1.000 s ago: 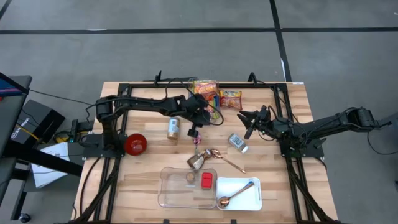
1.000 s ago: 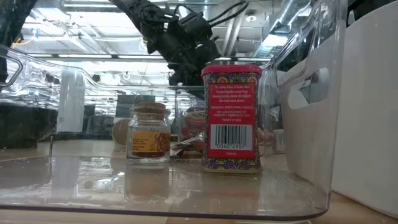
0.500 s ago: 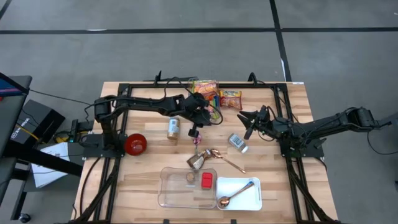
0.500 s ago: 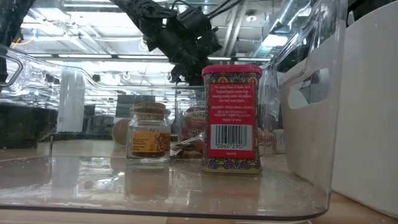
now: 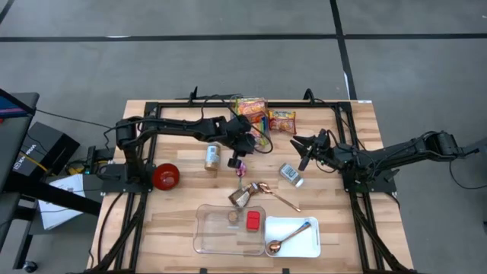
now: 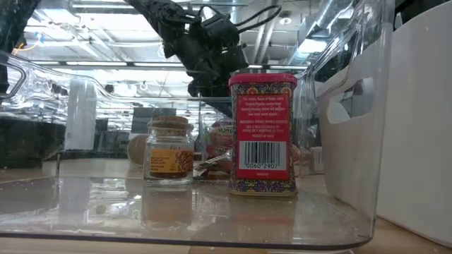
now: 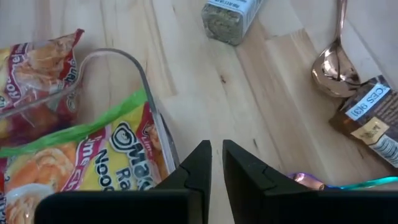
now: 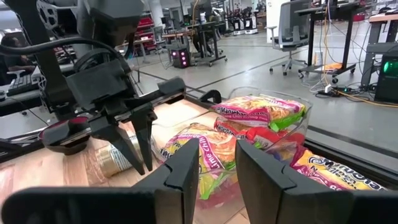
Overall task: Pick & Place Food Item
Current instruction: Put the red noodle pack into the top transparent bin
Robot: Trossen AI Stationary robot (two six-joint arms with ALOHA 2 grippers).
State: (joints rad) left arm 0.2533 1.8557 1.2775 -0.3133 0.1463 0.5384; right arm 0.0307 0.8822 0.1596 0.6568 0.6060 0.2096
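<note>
Two arms reach over the wooden surface [image 5: 175, 221]. A red bowl [image 5: 165, 176] sits far to the left of the left arm's jaws, and a can [image 5: 212, 157] lies on its side just left of them. The left gripper [image 5: 245, 147] hangs above bare wood with its jaws a narrow slit apart and nothing between them. Beside them, on the far side, a clear tub [image 7: 127, 68] holds noodle packets [image 7: 81, 162]. Just below these jaws in the high view lies a small pink-topped item [image 5: 242, 173], then a brown pouch [image 7: 373, 121] touching a copper spoon [image 7: 336, 56].

Further toward the near edge, a clear tray [image 5: 207, 228] holds a cork-topped jar [image 6: 169, 152] and a red tin [image 6: 262, 132], both upright and slightly apart. Right of it a white tray [image 5: 308, 242] carries another copper spoon [image 5: 283, 240].

One more noodle packet [image 5: 282, 122] lies on the wood between the two grippers, toward the far edge. A tipped spice jar [image 5: 291, 174] lies just in front of the right arm's jaws. The right gripper [image 5: 306, 149] waits above the surface, facing the tub, its jaws a modest gap apart with nothing between them.
</note>
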